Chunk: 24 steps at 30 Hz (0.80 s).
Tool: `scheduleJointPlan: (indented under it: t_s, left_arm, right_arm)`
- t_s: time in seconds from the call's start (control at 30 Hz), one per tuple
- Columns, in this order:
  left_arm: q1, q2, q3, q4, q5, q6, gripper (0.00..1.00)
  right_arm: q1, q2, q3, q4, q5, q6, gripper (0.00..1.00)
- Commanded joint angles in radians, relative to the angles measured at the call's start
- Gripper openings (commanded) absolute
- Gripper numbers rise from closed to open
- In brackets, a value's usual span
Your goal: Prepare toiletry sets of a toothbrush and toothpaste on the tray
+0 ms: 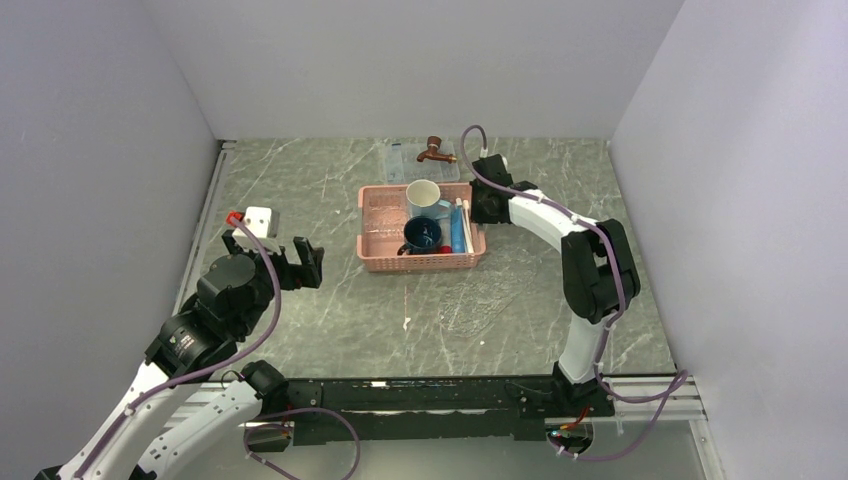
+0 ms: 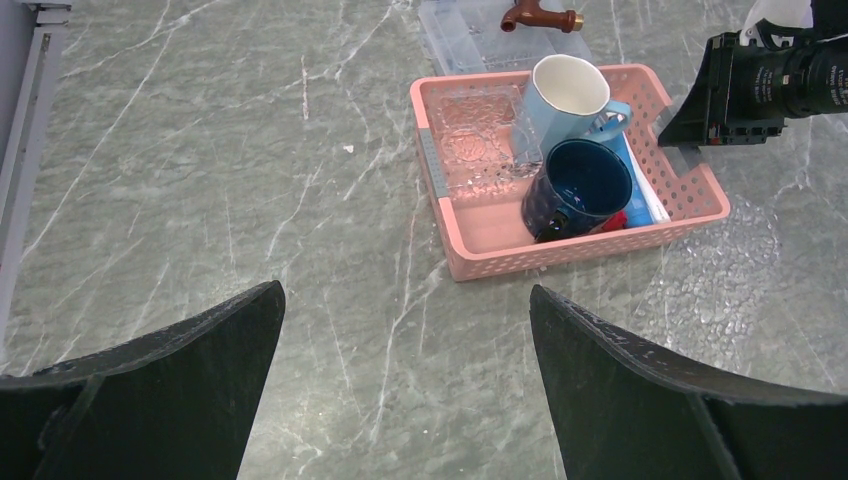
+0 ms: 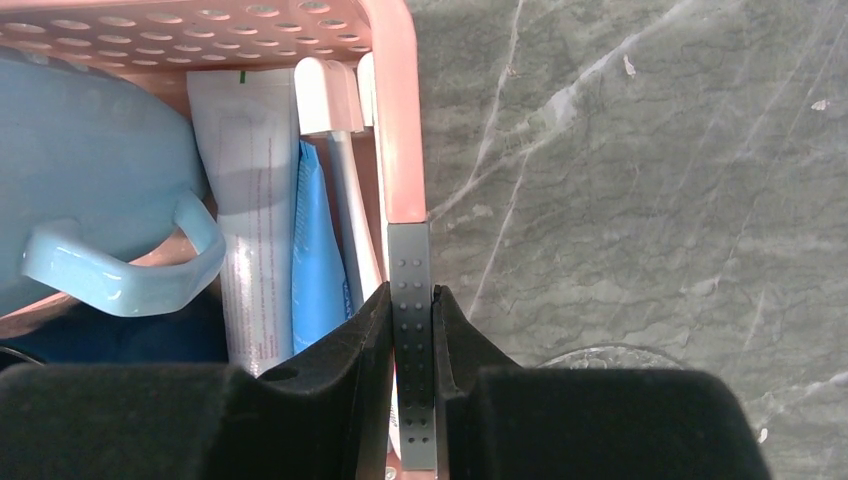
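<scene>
On the pink basket (image 3: 398,120) rim, the right fingers (image 3: 345,365) pinch its grey tab (image 3: 412,290); the toothbrush (image 3: 328,98) and toothpaste (image 3: 318,260) lie just left of them, inside. The left fingers (image 2: 190,370) gape wide, holding nothing, above the counter (image 2: 200,180), with the clear tray (image 2: 472,140) well ahead of them in the basket.

Table (image 2: 200,200): grey-green stone look with white veins, smooth, satin sheen.
Pink basket (image 2: 580,255): perforated plastic, semi-matt. There is a grey dimpled strip (image 3: 412,300) on its rim (rubber or plastic, cannot tell).
Light-blue mug (image 2: 560,100) and dark blue mug (image 2: 585,185): glazed and glossy, look ceramic.
Tray (image 2: 475,140): clear plastic, embossed, glinting.
Toothpaste (image 3: 315,260): soft blue tube, smooth, low sheen.
Toothbrush (image 3: 325,95): pale smooth plastic.
Left gripper (image 2: 405,292): fingers are black, matt, finely grained.
Tap-shaped piece (image 2: 540,15): coppery, shiny.
</scene>
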Motion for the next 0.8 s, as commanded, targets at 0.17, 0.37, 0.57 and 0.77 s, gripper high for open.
scheduleJointPlan:
  t_s: [0.17, 0.37, 0.57, 0.77]
  left_arm:
    - [-0.003, -0.005, 0.011, -0.004, -0.033, -0.009, 0.99]
    - [-0.003, -0.002, 0.010, -0.007, -0.044, -0.016, 0.99]
    - [-0.002, 0.019, 0.012, 0.003, 0.037, -0.018, 0.99]
    - [-0.002, 0.082, 0.029, -0.060, 0.152, -0.078, 0.99]
  right_arm:
    - [0.001, -0.080, -0.014, 0.027, 0.001, 0.034, 0.32]
    - [0.000, -0.167, -0.005, -0.003, 0.010, 0.018, 0.56]
    - [-0.013, -0.289, -0.044, -0.043, 0.035, -0.009, 0.61]
    - [-0.055, -0.431, -0.144, -0.069, 0.049, -0.029, 0.62]
